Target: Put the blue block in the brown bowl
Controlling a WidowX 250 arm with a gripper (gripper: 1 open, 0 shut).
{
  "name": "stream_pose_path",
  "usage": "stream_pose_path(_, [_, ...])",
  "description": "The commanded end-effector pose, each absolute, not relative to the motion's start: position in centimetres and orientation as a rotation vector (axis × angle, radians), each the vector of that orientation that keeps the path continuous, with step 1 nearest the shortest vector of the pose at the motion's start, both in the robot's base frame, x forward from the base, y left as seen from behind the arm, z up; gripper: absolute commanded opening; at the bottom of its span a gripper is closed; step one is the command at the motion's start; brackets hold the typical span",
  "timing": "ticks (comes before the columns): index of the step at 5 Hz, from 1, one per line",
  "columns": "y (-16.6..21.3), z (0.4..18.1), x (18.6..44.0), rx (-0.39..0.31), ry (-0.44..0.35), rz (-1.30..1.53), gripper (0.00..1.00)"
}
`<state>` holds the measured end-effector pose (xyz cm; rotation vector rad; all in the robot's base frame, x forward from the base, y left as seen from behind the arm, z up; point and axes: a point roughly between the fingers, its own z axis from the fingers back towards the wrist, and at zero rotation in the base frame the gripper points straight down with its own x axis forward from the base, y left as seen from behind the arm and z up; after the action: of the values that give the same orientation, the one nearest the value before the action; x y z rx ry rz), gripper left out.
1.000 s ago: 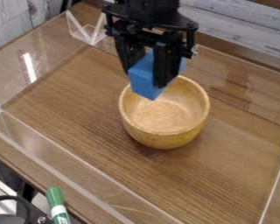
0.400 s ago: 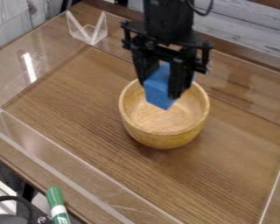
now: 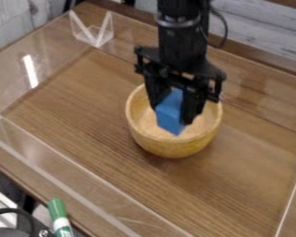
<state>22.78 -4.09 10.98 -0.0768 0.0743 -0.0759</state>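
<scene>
The black gripper (image 3: 178, 104) pointed straight down over the brown bowl (image 3: 148, 135), its jaws clenched on the blue block (image 3: 172, 113). The block hung upright and slightly tilted between the fingers, its lower end inside the bowl's rim and close to the bowl's floor; whether it touched the wood could not be told. The bowl stood on the wooden tabletop (image 3: 77, 116), which was ringed by a low clear plastic wall (image 3: 58, 185). Beyond the bowl, at the far edge, a small clear plastic stand (image 3: 92, 30) leaned. Nearer the camera than the bowl, outside the wall, lay a green-capped marker (image 3: 60, 216).
</scene>
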Motion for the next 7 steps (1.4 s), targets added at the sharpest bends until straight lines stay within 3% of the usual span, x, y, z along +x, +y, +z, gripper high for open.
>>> stream_pose_path(1, [-4.2,10.2,23.4,-0.065,0.034,-0.091,0.00])
stream_pose_path(3, [-4.2,9.1,24.4,-0.059,0.035,-0.079,0.00])
stream_pose_path(4, [-4.1,8.9,24.8,-0.064,0.032,-0.067,1.00])
stream_pose_path(7, [-3.5,9.2,26.0,-0.085,0.020,0.031,1.00])
